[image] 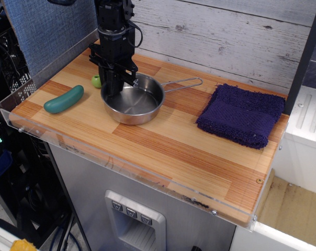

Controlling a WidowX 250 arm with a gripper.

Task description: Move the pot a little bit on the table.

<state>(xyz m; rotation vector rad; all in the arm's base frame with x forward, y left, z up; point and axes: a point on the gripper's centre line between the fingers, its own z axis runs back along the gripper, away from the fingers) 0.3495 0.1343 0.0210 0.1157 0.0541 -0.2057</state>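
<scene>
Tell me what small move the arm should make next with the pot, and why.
Probably open the jaws and lift straight up. The pot sits flat on the table, with the gripper at its left rim, between the cucumber toy and the purple cloth. Whether the fingers are clamped on the rim is unclear, so release gently before rising to avoid tipping it.

Legible text, labels, brands, numbers: none.
Small marks on three grey buttons of front panel (pixel 131 212) under counter (pixel 163 141), too small to read; nothing printed on pot (pixel 133 101), purple cloth (pixel 241 115) or green cucumber toy (pixel 64 99).
</scene>
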